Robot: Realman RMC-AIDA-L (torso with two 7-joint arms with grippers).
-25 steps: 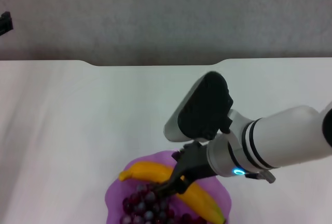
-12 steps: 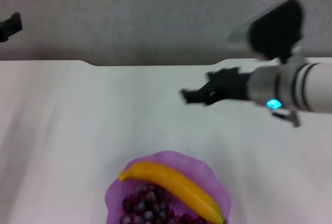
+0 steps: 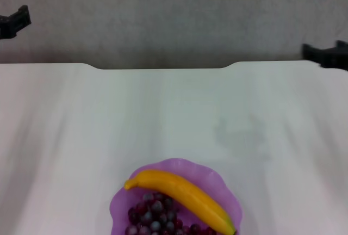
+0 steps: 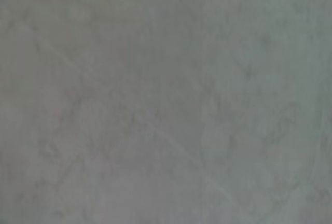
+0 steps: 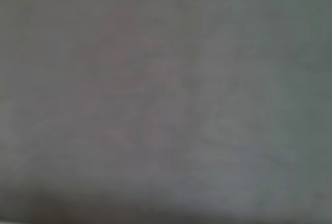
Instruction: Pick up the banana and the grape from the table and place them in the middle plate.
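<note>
I see the banana [image 3: 182, 195], smooth yellow-orange, lying across the grape [image 3: 157, 216] bunch in the scalloped purple middle plate [image 3: 224, 196] at the white bench's [image 3: 163, 115] near edge. The right gripper [image 3: 325, 55] and left gripper [image 3: 13, 22] sit beyond the far corners, well apart from the plate; I cannot tell how their jaws stand.

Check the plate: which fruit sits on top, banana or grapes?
The banana. It lies diagonally across the purple plate and covers part of the grapes, whose dark bunch shows only on its near side.
</note>
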